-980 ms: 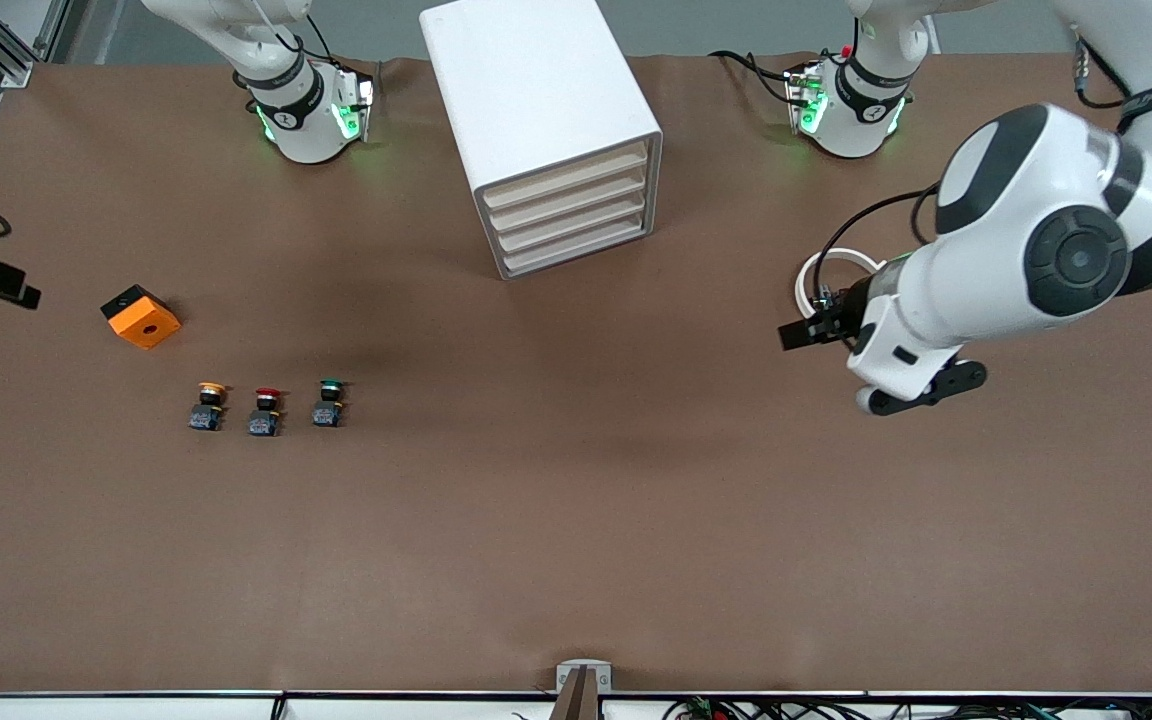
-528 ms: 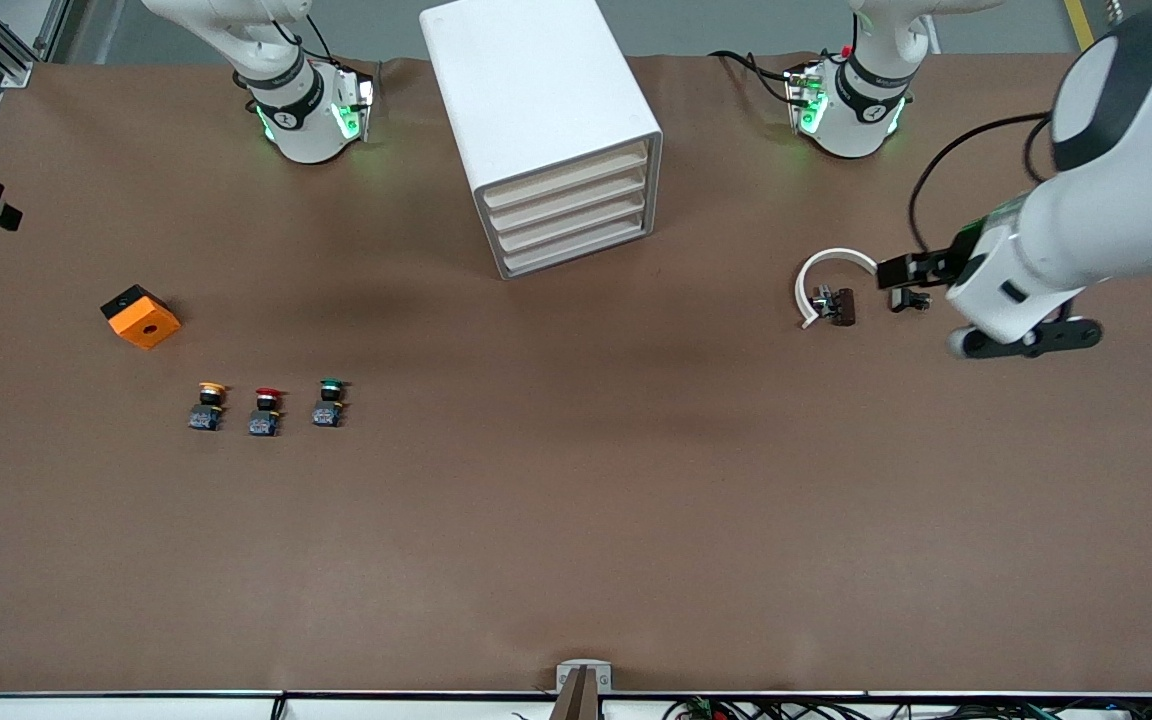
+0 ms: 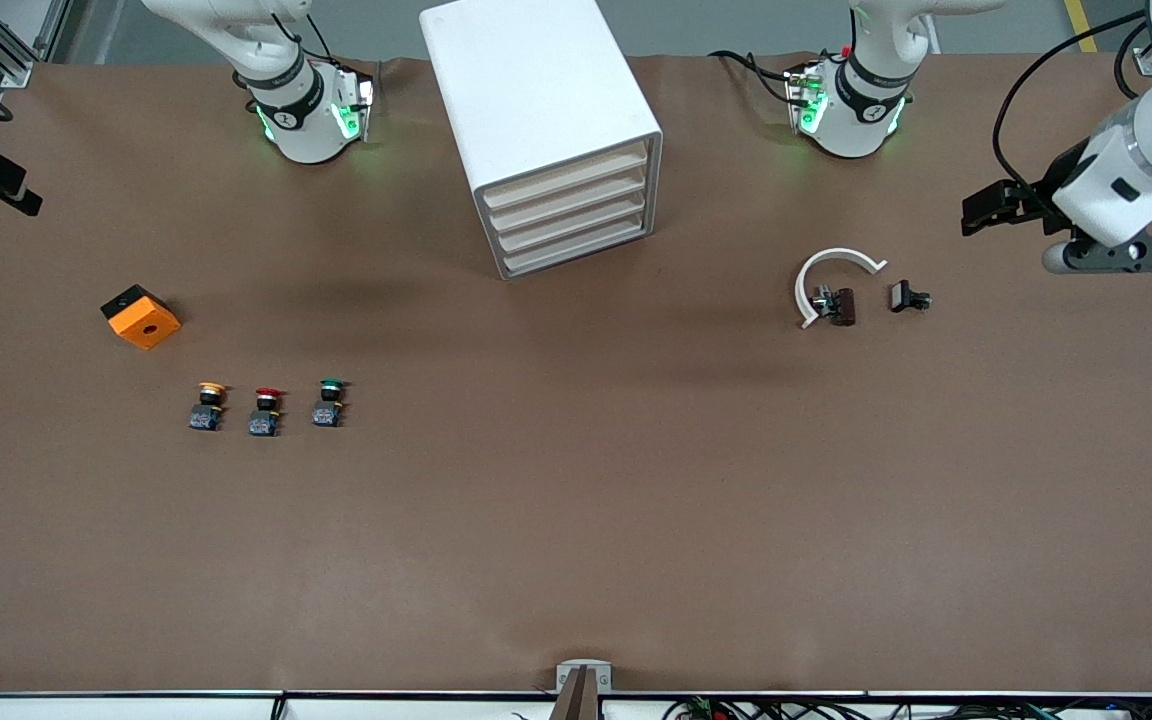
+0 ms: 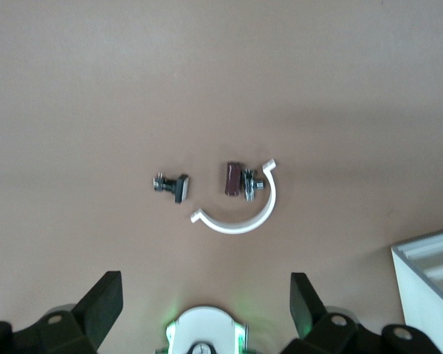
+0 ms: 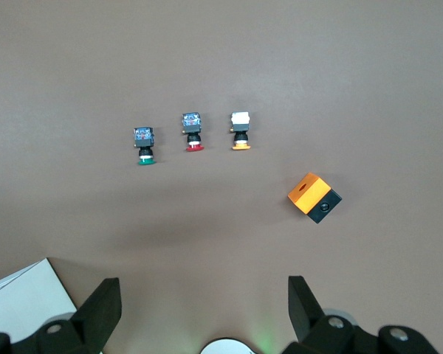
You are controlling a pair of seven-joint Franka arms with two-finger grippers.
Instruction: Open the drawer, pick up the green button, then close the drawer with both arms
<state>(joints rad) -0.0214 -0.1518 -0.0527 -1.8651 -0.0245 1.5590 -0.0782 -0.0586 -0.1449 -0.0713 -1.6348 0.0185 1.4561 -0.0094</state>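
White boxy cabinet [image 3: 541, 130] has all 4 cream-fronted drawers [image 3: 568, 206] shut, the green-capped push button [image 3: 328, 403] sits on the brown table [image 3: 576, 500] beside the red-capped one [image 3: 265, 411], left tool [image 4: 203, 310] spread over table's left-arm end, right tool [image 5: 199, 310] spread at the right arm's end.

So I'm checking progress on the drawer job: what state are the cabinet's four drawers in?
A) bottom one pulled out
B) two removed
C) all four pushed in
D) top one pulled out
C: in the front view all four cream drawer fronts sit flush in the white cabinet, none sticking out.
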